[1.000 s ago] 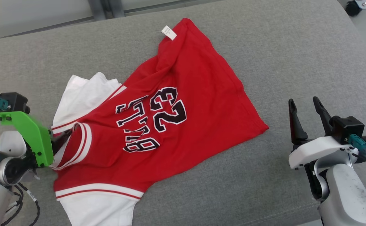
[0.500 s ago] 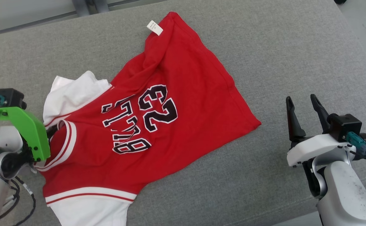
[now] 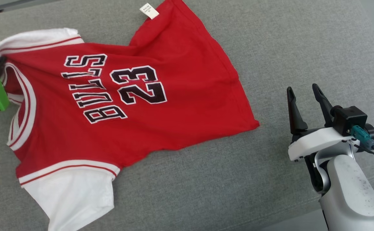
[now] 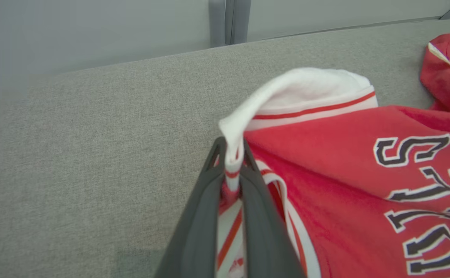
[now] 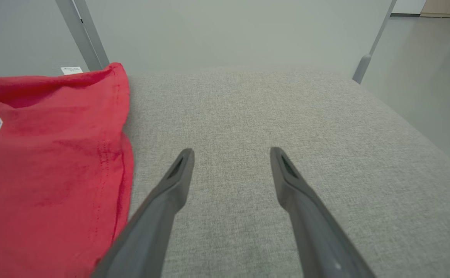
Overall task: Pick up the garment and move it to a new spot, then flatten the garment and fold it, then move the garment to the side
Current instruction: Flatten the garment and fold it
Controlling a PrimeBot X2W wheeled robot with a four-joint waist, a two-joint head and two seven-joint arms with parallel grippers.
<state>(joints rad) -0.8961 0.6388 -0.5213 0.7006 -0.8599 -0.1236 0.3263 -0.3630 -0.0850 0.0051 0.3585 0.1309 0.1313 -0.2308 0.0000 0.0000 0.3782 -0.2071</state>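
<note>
- The left gripper is closed tight on a thin pinch of the shirt, at the striped edge of a white sleeve. So little cloth sits between its fingers that a hard pull could, I judge, slide the edge out and drop the shirt.
- Beyond that grip, the red body lies spread on the grey cushion, trailing away toward the right gripper. Lifted from this one corner, it would likely hang and bunch, undoing any flatness.
- The part farthest from the left gripper looks turned over near its white label, and dragging may deepen that fold.
- The right gripper hangs with its fingers wide apart, holding nothing, just off the shirt's hem. Reaching in low, it could snag or shove that edge.
</note>
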